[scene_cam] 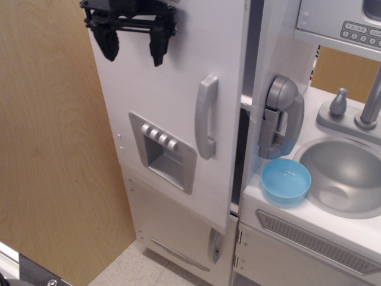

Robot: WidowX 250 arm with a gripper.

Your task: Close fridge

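The fridge is a tall white toy-kitchen cabinet. Its large white door (172, 89) carries a grey vertical handle (206, 117) and a grey four-button dispenser panel (162, 150). The door stands almost shut, with only a narrow dark gap (243, 143) left along its right edge. My black gripper (133, 44) is at the door's upper left, against or just in front of its face. Its two fingers hang down, spread apart, with nothing between them.
A grey toy phone (280, 116) hangs on the cabinet side right of the gap. A blue bowl (286, 182) sits on the counter by the grey sink (345, 176). A microwave keypad (356, 30) is top right. A wooden panel (53, 149) stands left. The lower door's handle (214, 245) shows below.
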